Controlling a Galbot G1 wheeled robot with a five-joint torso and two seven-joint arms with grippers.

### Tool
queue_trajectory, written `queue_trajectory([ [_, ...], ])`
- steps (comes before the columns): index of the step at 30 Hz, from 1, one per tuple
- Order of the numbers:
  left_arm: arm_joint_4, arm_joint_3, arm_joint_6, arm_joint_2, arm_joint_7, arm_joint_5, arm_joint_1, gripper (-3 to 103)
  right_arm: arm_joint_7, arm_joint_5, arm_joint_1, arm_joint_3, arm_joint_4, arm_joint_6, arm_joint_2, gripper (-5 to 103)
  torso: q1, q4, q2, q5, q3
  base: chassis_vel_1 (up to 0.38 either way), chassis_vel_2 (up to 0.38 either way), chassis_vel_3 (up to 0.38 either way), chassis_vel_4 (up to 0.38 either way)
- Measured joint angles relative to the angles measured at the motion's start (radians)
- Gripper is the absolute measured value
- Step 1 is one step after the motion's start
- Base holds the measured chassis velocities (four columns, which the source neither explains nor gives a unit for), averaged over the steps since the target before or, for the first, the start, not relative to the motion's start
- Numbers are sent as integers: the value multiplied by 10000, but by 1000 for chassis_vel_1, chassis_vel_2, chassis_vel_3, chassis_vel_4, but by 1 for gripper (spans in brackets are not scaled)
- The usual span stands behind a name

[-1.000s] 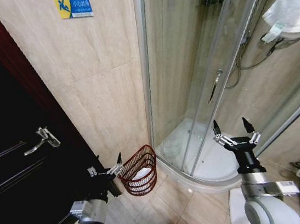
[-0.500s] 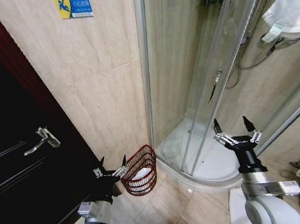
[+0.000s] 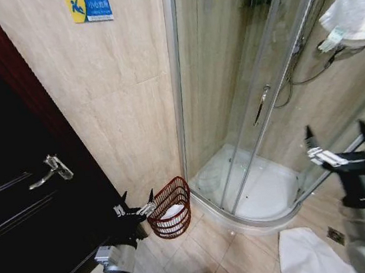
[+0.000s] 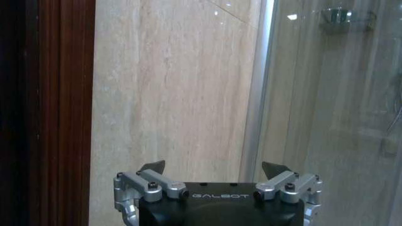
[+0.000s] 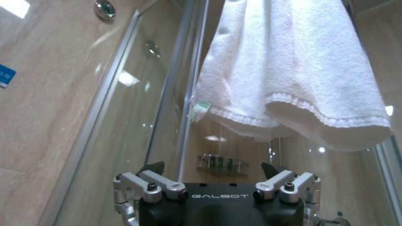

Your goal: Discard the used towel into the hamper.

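Head view is showing the left pincer (image 3: pixel 136 206) hanging wide open beside the hamper (image 3: pixel 170 209); the right pincer (image 3: pixel 343 146), also wide, is pointing toward the white towel (image 5: pixel 295 70).

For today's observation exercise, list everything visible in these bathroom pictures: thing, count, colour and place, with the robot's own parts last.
hamper: one, dark reddish-brown, on the floor by the wall, white cloth inside.
towel: one, white, hanging above the right hand.
mat: one, white, on the floor tiles by the shower.
shower enclosure: one, glass, right of the wall.
door: one, dark, at left, with a silver handle.
sign: one, blue and yellow, high on the wall.
left hand: open, beside the hamper.
right hand: open, raised toward the towel.
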Motion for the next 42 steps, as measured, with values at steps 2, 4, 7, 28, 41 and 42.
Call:
queue_trajectory([
  [2, 2, -1, 0, 0, 0, -2, 0, 100, 106, 155, -132, 140, 0, 3, -135, 100, 0, -1, 0, 0, 0, 0, 0, 0, 0],
  [4, 3, -3, 0, 1, 0, -2, 0, 100, 150, 285, -183, 322, 0, -4, -274, 100, 0, 0, 0, 0, 0, 0, 0, 0, 0],
  [7, 6, -3, 1, 1, 1, -3, 0, 100, 217, 872, -202, 1365, -4, -51, -827, 100, 0, 0, 0, -3, 0, 0, 0, 0, 0],
  [28, 9, -3, 10, 1, 3, -4, -2, 100, 350, 1753, -74, 2124, -23, -205, -989, 100, 0, 1, 0, -2, 0, -105, -105, 104, 98],
  [41, 9, -8, 10, 5, 4, -5, -2, 100, 354, 1862, 320, 1983, -31, -119, -1432, 100, 0, 0, 0, -8, 0, -71, -73, 65, 61],
  [42, 9, -8, 10, 5, 4, -5, -2, 100, 375, 2103, 463, 2182, -31, -140, -1689, 100, 0, 0, 0, -4, 0, 13, 40, -56, -12],
])
